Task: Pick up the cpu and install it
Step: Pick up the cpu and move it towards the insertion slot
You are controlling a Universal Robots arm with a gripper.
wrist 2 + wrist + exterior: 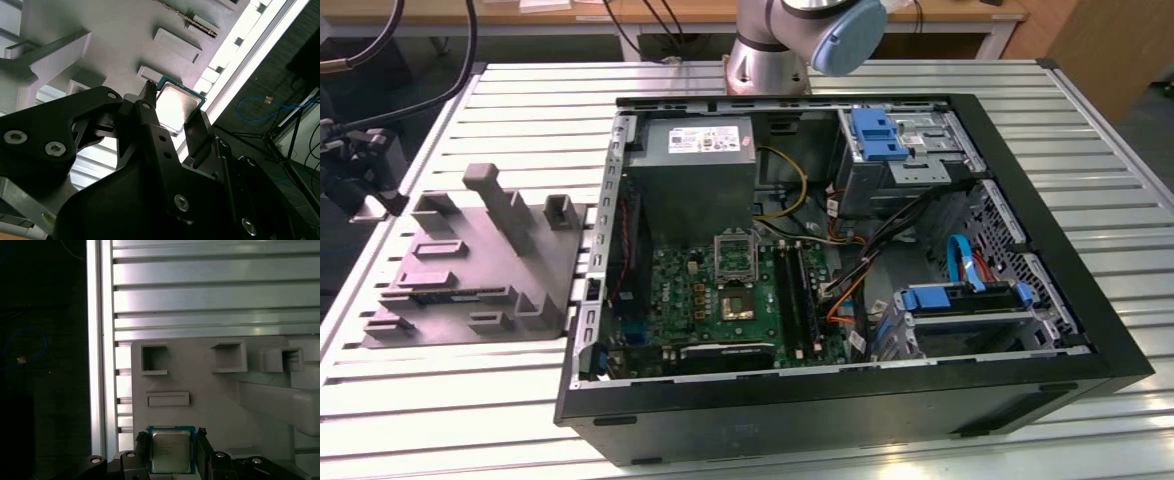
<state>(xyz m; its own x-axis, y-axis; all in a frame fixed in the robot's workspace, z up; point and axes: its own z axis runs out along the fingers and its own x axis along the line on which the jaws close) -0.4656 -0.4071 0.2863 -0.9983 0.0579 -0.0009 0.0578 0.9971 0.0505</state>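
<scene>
My jaws gripped one cpu (170, 454) by two opposite edges, my gripper (172, 437) over one grey tray (210, 390); the cpu's lettering was illegible.

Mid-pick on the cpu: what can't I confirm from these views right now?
Second wrist view: the gripper covers the near edge of the cpu with its own body, so clamping and lift off the grey tray cannot be told.
First wrist view: the cpu's whole top face is in view, but not its underside.
Exterior view: socket detail on the motherboard is too small to check.
</scene>
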